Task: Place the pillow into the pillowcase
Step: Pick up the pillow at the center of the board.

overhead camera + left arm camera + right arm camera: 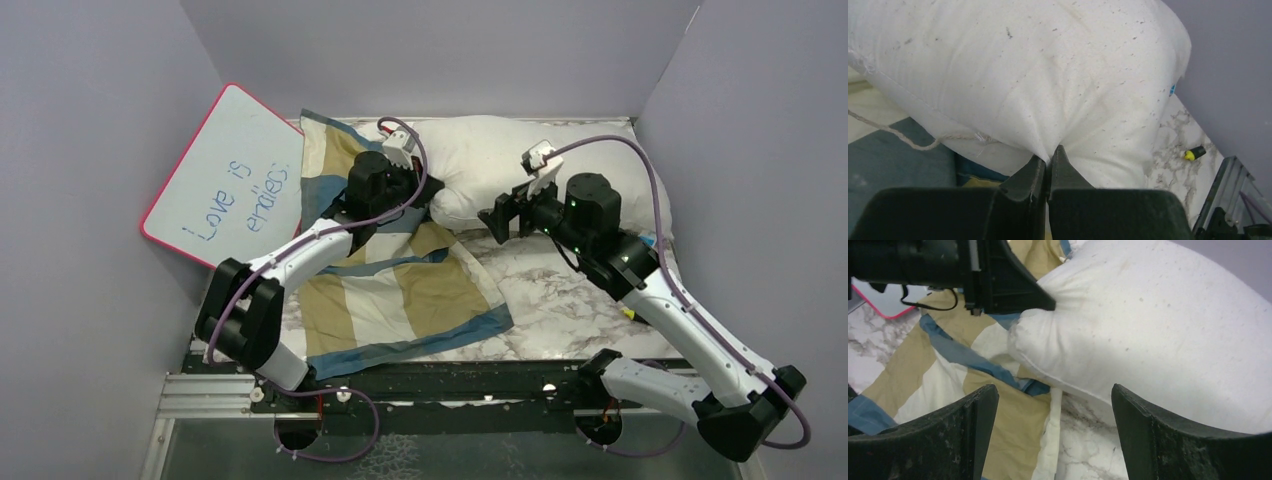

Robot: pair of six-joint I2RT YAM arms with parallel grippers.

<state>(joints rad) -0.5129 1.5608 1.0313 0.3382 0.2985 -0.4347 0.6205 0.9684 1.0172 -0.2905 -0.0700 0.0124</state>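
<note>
Where left hand pinches — plump pillow puckers | pillowcase limp, checked

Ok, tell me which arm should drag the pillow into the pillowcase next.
Left. The left gripper is shut on a pinch of the pillow at the end beside the pillowcase, so it can likely pull straight away. The right gripper is open, short of the pillow, holding nothing.

Overhead rear view, wrist closeups share pillow
</note>
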